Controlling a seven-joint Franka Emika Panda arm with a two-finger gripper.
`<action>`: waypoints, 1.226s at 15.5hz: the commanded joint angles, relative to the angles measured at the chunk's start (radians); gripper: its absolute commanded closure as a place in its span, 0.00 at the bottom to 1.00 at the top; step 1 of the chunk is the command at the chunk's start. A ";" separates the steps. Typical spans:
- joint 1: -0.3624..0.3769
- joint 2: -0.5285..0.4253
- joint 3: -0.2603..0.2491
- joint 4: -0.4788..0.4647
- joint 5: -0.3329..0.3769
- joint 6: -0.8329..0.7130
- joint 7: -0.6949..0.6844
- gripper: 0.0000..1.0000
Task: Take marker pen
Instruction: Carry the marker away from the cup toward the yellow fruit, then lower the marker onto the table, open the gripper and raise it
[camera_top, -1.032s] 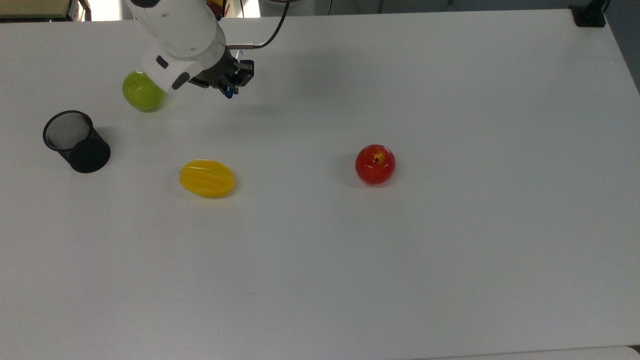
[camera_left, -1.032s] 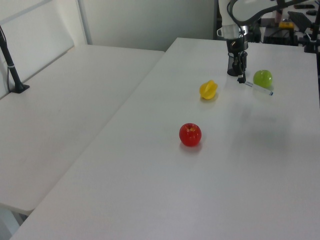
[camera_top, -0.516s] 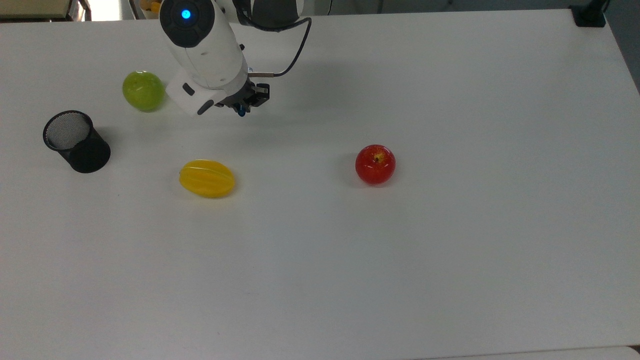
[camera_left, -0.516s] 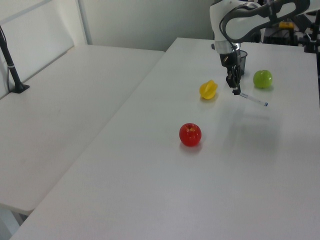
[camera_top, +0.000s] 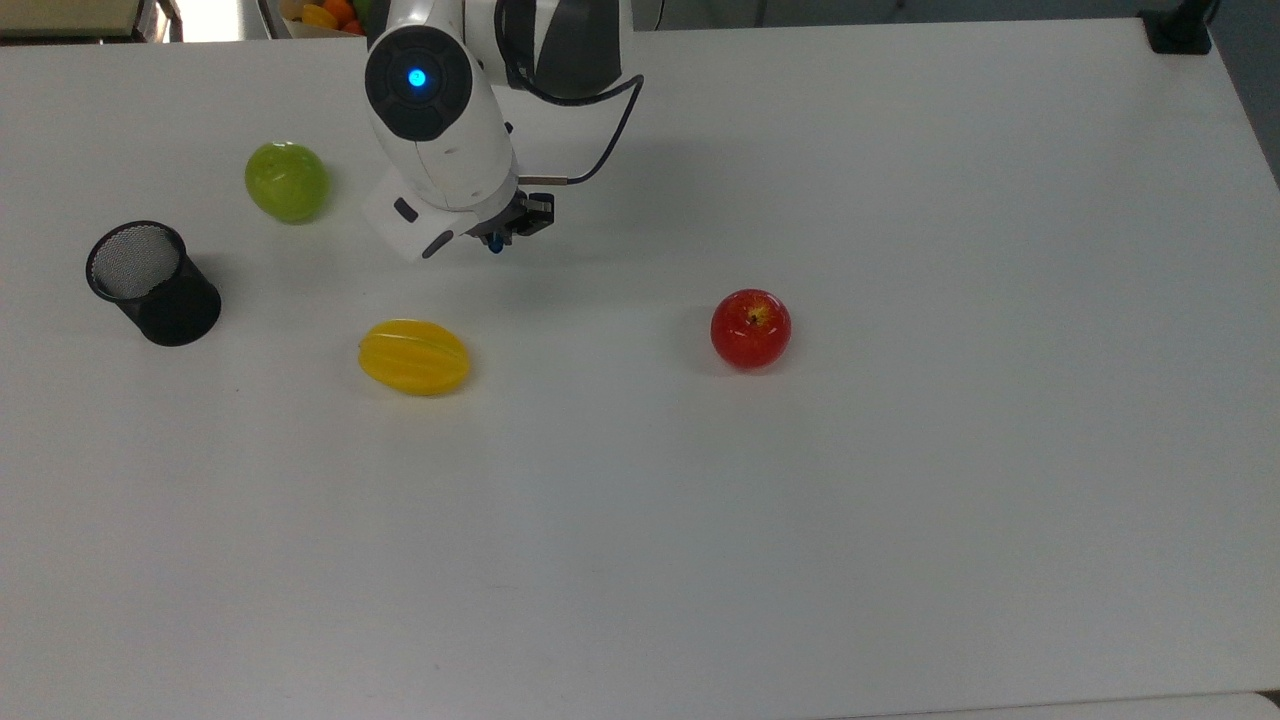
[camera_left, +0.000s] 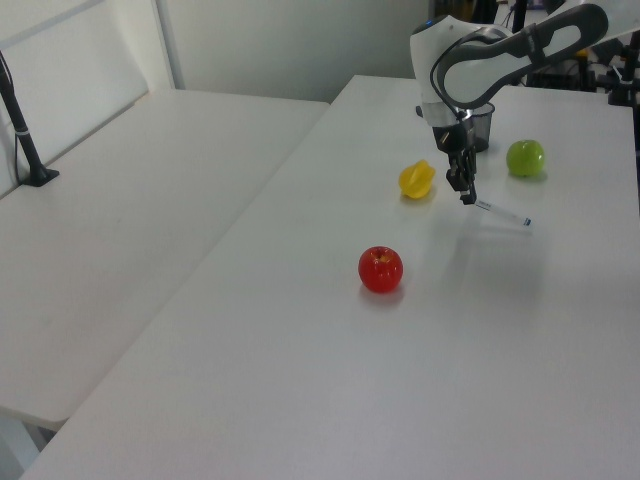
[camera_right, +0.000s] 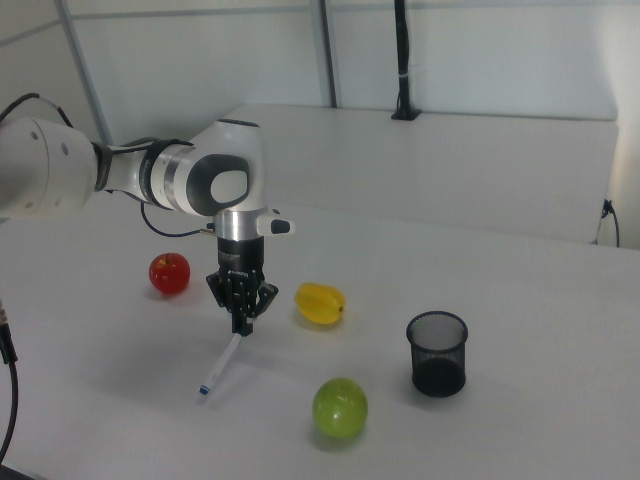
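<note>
My gripper is shut on one end of the marker pen, a slim white barrel that slants down from the fingers to a blue tip near the table. In the left view the gripper hangs to the right of the yellow fruit, and the marker pen points to the left view's right. In the top view the gripper sits between the green apple and the red apple, and the arm covers most of the pen.
A red apple lies mid-table. A yellow starfruit, a green apple and a black mesh cup stand toward the top view's left. The white table stretches wide on the top view's right and bottom.
The arm has carried the pen away from the green apple, toward the top view's right and a little downward. The fruits and the cup have stayed put.
</note>
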 joint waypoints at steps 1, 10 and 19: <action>0.007 -0.014 -0.004 -0.012 -0.016 0.020 0.047 0.66; 0.001 -0.034 -0.004 -0.005 -0.016 0.032 0.095 0.17; -0.067 -0.218 -0.004 0.005 -0.010 -0.094 0.097 0.00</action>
